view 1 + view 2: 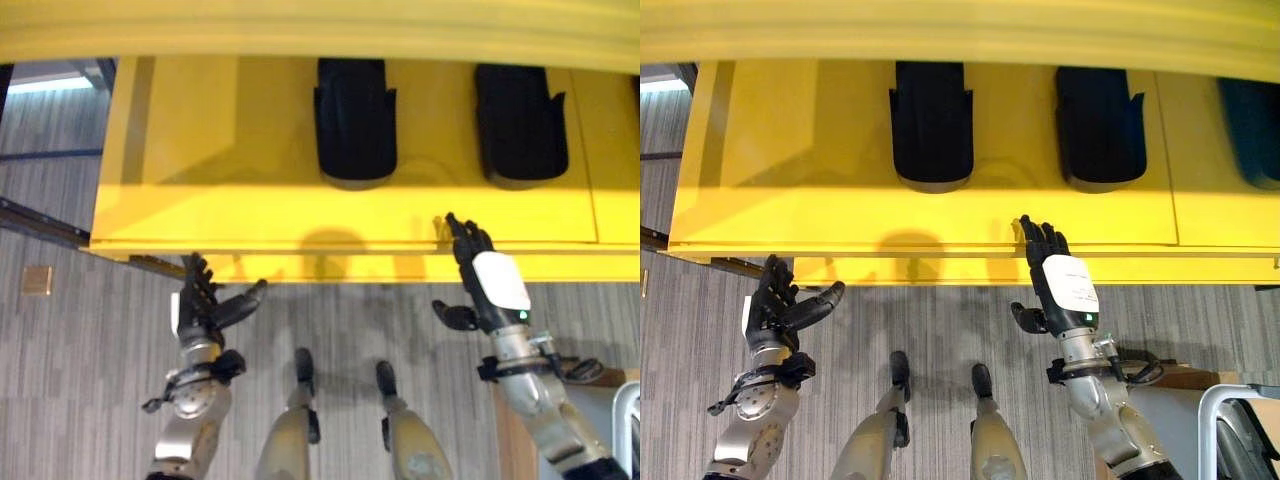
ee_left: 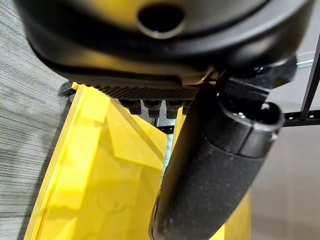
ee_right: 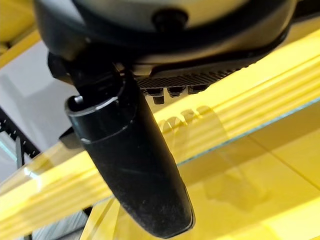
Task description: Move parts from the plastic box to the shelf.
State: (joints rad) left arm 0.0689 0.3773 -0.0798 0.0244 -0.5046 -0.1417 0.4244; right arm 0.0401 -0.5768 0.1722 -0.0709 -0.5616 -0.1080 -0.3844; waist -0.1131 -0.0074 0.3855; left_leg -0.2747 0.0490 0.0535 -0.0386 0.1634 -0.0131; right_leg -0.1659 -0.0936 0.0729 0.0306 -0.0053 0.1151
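A: Where do the parts stand?

B: Two black parts, one (image 1: 355, 120) at upper centre and another (image 1: 520, 120) at upper right, lie on the yellow shelf (image 1: 200, 150) that fills the upper half of the head views. I can make out a grey plastic box at the lower right.

A: And the hands?

B: Both empty. The left robot hand (image 1: 205, 305) sits at lower left, just below the shelf's front edge, fingers straight and relaxed, thumb splayed toward the centre. The right robot hand (image 1: 480, 270) is right of centre, released, fingers straight with the tips at the shelf's front lip, the white cover on its back facing up.

A: So what makes the next step go well?

B: My guess is both arms should draw clear of the lip before turning for another part, so no finger catches the edge.
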